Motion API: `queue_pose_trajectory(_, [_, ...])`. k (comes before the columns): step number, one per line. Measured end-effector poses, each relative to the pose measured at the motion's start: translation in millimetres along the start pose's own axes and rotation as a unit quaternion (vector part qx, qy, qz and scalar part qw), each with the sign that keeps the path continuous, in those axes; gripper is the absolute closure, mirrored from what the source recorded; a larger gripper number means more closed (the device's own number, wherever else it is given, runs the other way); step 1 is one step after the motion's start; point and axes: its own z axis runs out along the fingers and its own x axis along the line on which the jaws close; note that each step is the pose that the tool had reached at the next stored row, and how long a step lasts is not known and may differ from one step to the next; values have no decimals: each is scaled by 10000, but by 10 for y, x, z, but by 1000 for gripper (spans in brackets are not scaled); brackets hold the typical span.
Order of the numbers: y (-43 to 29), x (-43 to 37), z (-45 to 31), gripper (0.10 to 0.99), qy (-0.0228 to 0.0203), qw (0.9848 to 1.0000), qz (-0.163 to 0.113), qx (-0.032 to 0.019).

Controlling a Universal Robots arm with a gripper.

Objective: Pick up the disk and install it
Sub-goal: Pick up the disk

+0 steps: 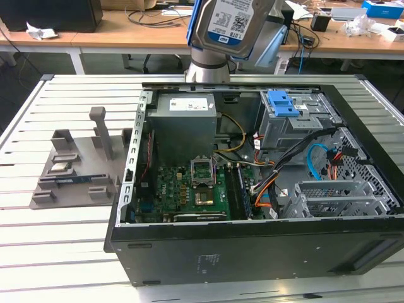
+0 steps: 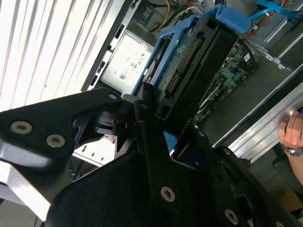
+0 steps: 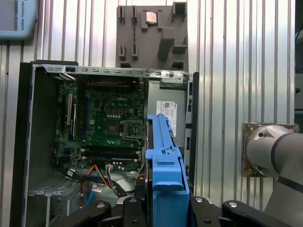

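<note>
The disk (image 1: 228, 20), silver with a white-and-blue label and a blue carrier bracket, hangs high above the back of the open computer case (image 1: 252, 252). In the second wrist view my gripper (image 2: 158, 111) is shut on the disk (image 2: 189, 71), with a black finger (image 2: 142, 118) pressed against its side near the connector end. In the first wrist view the blue bracket edge of the disk (image 3: 163, 156) stands between the black fingers (image 3: 135, 208), above the case's power-supply side.
Inside the case are a grey power-supply box (image 1: 186, 120), a motherboard (image 1: 192, 189), a drive cage with a blue latch (image 1: 282, 103) and loose cables. A grey fixture (image 1: 76, 164) lies on the slatted table at the exterior view's left. A person's hand (image 2: 291, 135) rests by the case edge.
</note>
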Motion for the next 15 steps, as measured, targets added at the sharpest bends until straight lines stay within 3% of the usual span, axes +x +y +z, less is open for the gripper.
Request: queue_pose_trajectory(15, [7,247,0,722,8,10000,1,0])
